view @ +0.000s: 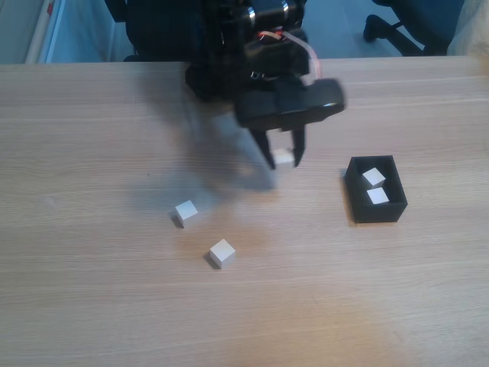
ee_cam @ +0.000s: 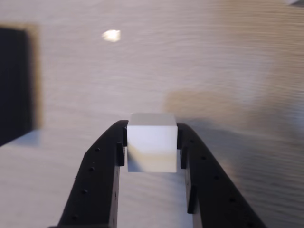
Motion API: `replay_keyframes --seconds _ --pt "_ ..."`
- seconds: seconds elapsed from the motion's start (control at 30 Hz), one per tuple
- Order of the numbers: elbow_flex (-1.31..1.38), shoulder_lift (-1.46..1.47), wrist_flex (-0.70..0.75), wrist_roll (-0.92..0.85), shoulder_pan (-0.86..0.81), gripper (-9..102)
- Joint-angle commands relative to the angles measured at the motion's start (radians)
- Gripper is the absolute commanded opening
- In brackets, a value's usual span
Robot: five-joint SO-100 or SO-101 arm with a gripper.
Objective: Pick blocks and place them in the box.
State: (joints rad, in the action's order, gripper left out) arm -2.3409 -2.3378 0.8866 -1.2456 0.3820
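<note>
My black gripper [view: 283, 159] hangs above the wooden table, shut on a white block [view: 283, 158]. In the wrist view the block [ee_cam: 152, 141] sits squeezed between the two fingers of the gripper [ee_cam: 152, 147], off the table surface. The black box [view: 376, 189] stands to the right of the gripper in the fixed view, with two white blocks [view: 374, 177] [view: 377, 196] inside. Its dark wall [ee_cam: 16, 83] shows at the left edge of the wrist view. Two more white blocks [view: 186, 211] [view: 221, 252] lie loose on the table to the lower left of the gripper.
The arm's black body [view: 244, 53] rises from the far side of the table. A chair base [view: 397, 27] stands on the floor behind the table's back edge. Open wood stretches across the front and left of the table [view: 92, 290].
</note>
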Motion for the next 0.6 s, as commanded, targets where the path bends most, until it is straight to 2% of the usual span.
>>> replay_keyframes --seconds 0.0,0.23,0.57 --pt "0.13 -0.028 0.074 0.048 0.121 0" --pt "0.337 0.114 0.095 0.132 0.267 0" --pt "0.482 0.365 0.021 0.146 0.301 0"
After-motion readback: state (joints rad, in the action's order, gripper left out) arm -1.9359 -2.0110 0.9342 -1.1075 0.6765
